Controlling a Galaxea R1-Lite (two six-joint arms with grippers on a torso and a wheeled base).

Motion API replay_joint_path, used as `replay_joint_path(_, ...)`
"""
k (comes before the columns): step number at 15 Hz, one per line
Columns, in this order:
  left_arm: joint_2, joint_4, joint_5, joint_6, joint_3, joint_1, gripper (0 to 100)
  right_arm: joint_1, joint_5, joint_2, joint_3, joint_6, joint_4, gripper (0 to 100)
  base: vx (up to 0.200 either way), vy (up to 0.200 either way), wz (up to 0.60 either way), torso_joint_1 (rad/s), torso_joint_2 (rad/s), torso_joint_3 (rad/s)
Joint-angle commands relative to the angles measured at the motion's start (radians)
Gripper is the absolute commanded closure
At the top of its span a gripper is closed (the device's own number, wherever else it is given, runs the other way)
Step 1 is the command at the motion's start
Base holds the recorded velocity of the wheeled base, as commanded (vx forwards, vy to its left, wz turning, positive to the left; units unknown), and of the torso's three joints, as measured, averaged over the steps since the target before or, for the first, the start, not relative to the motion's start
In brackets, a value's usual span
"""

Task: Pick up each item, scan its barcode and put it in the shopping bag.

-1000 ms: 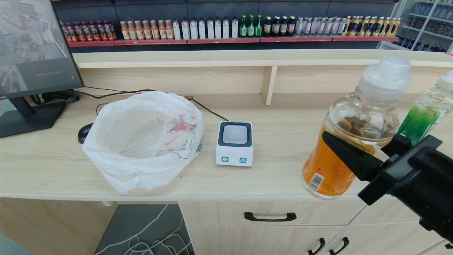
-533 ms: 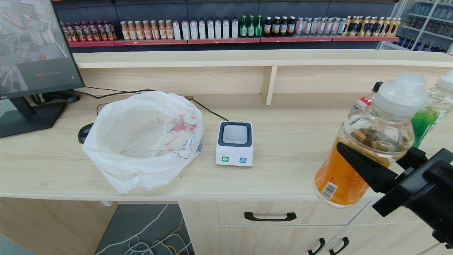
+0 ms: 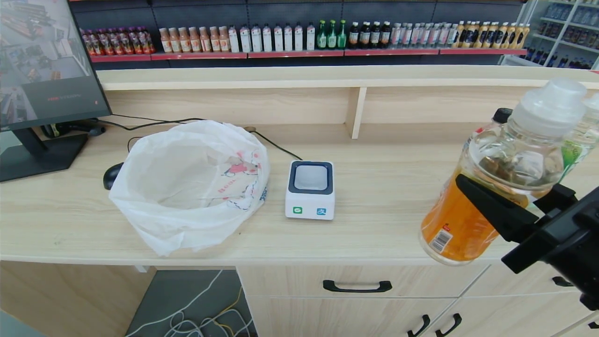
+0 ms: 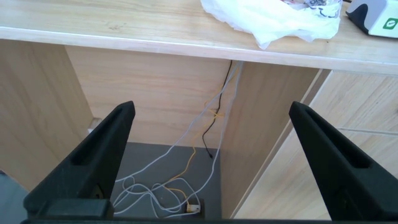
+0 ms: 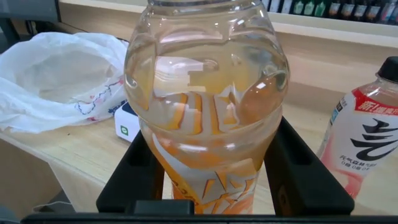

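Quantities at the right end of the worktop [image 3: 374,234]: 3 bottles, comprising 1 orange bottle [image 3: 486,196], 1 green bottle [image 3: 580,138] and 1 black-capped bottle [image 3: 501,114]. Elsewhere: 1 shopping bag [image 3: 187,187], 1 scanner [image 3: 310,189], 1 monitor [image 3: 42,61], 1 mouse [image 3: 111,175].

We see the orange bottle [image 3: 486,187], white-capped and tilted, clamped in the right end effector [image 5: 214,177] above the worktop's [image 3: 383,196] right front, barcode low on its side. The white scanner [image 3: 310,189] sits mid-worktop, just beside the open white bag [image 3: 187,187]. A green bottle [image 3: 574,149] and a pink bottle [image 5: 364,143] stand behind.
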Motion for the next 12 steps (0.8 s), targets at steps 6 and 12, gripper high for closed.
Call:
replay_joint_path(6, 0.0, 0.001, 0.0, 0.02, -0.001, 0.0, 0, 0.001, 0.0, -0.01, 0.007, 0.022, -0.005, 100, 0.0, 0.0, 0.0, 0.0, 0.0, 0.0)
replay_joint_path(12, 0.0, 0.001, 0.0, 0.019, -0.001, 0.0, 0, 0.001, 0.0, -0.019, 0.025, 0.03, -0.005, 100, 0.0, 0.0, 0.0, 0.0, 0.0, 0.0)
